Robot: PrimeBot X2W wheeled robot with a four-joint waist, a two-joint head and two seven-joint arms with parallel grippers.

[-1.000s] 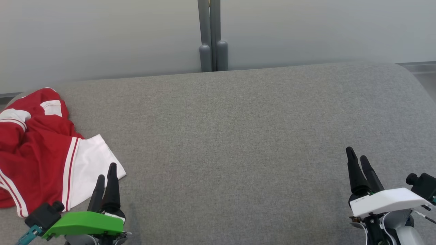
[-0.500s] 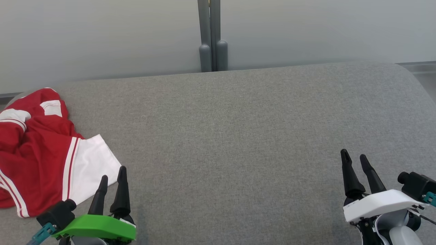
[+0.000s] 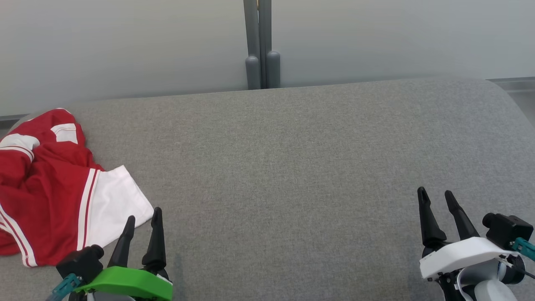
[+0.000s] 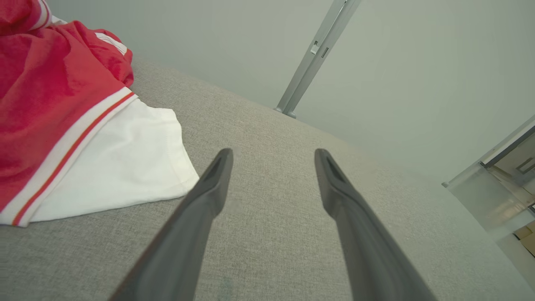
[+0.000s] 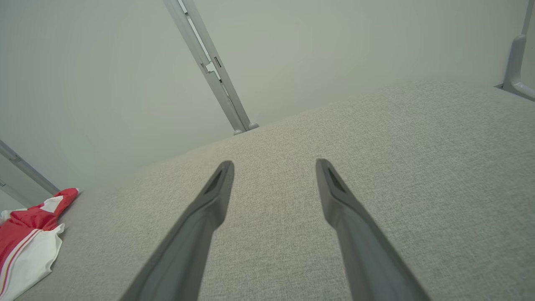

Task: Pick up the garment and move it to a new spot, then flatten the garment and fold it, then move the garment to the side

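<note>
Red and white garment [image 3: 46, 184] lies crumpled at the left end of the grey bench [image 3: 292, 167], nothing folded yet. Left end effector [image 3: 144, 214] released, fingers spread, tips just beside the white hem, not touching, likely staged for the pickup since it's the nearer arm. Right end effector [image 3: 434, 192] also released, holding nothing, well apart at the right, probably waiting for the flattening

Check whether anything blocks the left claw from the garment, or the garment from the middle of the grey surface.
Nothing visible does. The left claw, open, sits just beside the white corner of the garment, with bare grey surface between them and on toward the middle.
</note>
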